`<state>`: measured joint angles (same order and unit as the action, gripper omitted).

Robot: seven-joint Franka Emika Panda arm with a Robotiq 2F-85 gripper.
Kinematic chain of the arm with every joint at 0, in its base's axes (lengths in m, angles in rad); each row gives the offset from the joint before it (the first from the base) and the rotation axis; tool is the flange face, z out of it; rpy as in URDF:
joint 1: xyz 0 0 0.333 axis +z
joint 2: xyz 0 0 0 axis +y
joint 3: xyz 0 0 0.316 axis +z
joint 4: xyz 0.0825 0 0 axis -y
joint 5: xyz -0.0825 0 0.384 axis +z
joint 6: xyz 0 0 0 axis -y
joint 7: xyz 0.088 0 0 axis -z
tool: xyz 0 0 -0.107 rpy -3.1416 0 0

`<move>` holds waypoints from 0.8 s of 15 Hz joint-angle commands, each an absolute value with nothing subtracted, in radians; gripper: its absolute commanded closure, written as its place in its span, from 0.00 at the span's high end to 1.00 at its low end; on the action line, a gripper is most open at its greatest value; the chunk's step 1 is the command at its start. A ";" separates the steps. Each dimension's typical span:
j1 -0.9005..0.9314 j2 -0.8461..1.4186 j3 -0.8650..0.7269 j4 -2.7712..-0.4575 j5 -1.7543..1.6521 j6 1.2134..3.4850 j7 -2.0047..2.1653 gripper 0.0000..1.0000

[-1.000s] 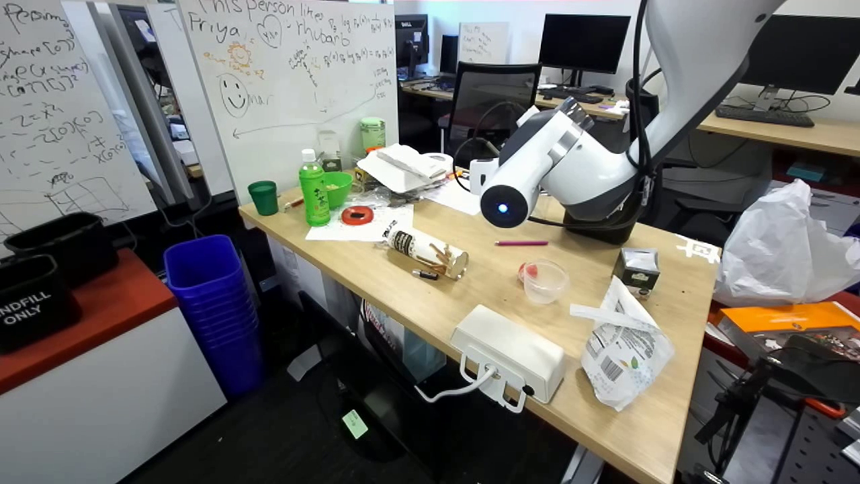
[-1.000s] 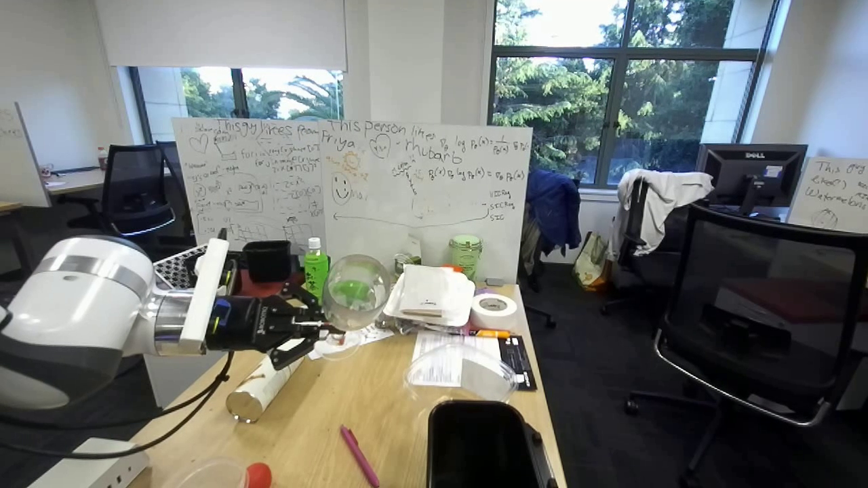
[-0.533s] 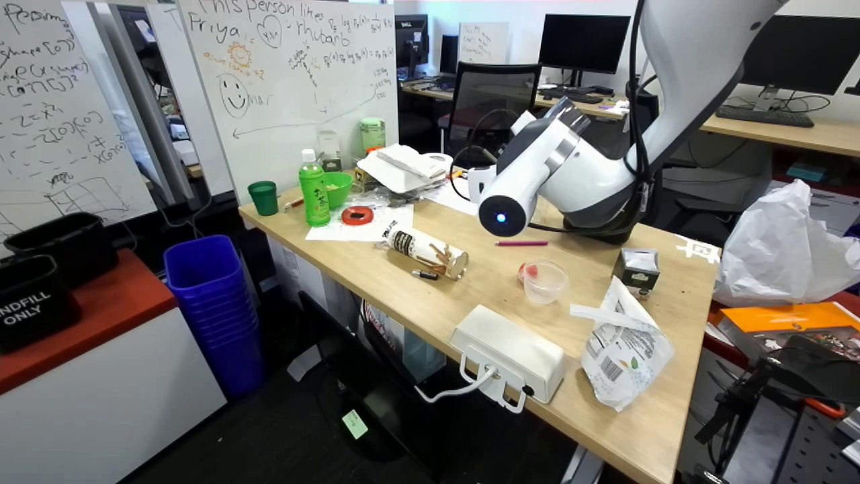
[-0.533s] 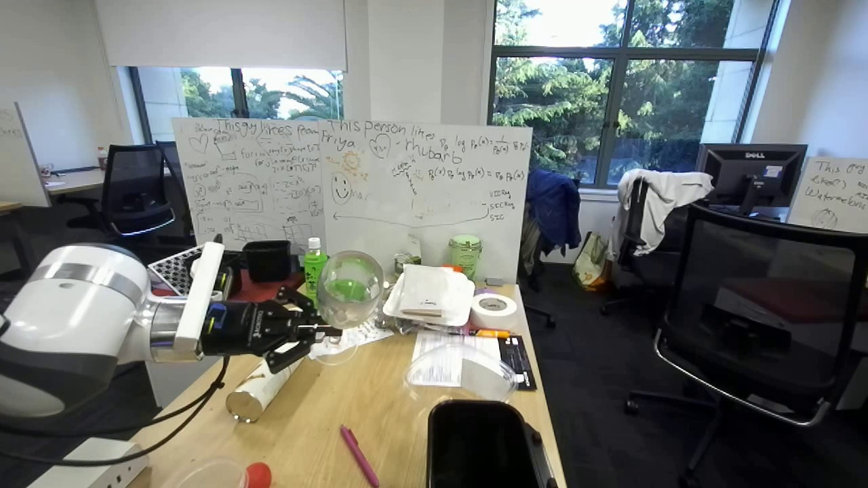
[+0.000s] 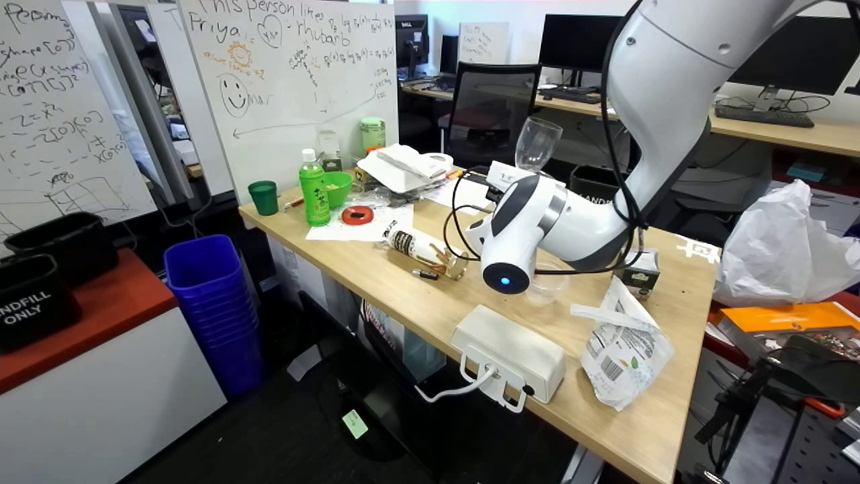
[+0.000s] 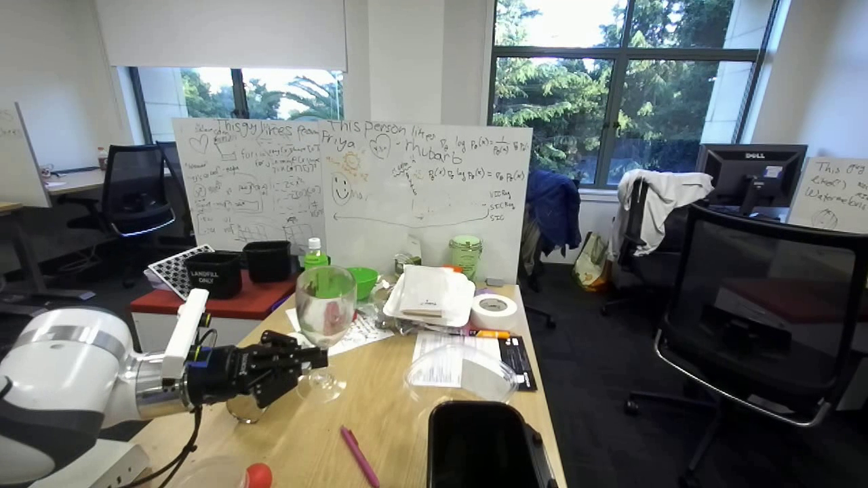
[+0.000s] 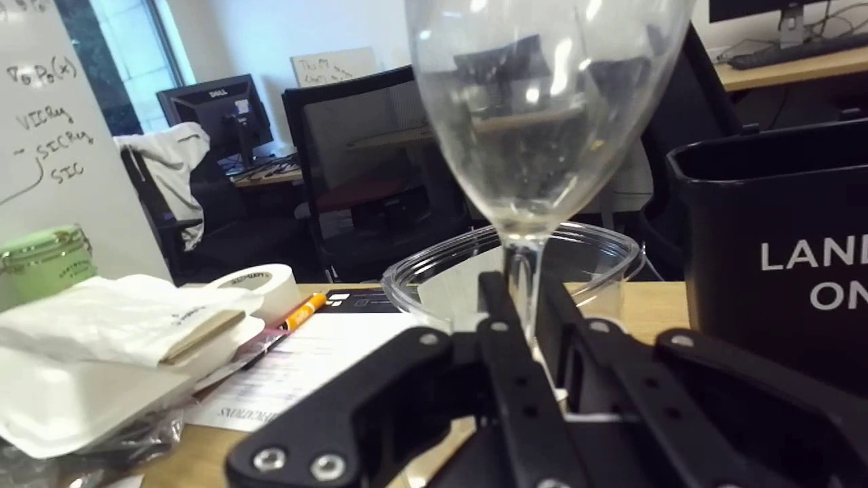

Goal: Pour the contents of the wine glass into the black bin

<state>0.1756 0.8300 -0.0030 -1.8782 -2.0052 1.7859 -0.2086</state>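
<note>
Wine glass (image 7: pixel 539 156), stem (image 7: pixel 522 268) snug between nearly closed jaws.

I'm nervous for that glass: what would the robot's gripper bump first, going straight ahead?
Probably the clear plastic container: the wrist view shows it beyond the gripper and the wine glass it holds, with the black bin further right. Depth is unclear, so the gripper might pass above it.

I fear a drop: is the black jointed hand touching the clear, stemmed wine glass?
Touching. The wrist view shows the hand pinching the wine glass by its stem.
</note>
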 commanded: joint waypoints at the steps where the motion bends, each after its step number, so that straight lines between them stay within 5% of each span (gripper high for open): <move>1: 0.173 0.844 -0.016 -1.872 -2.088 1.784 -0.344 0.04; 12: 0.118 0.859 -0.016 -1.854 -2.105 1.910 -0.492 0.04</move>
<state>0.1475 0.8495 -0.0316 -1.8740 -2.1026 1.8613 -0.4713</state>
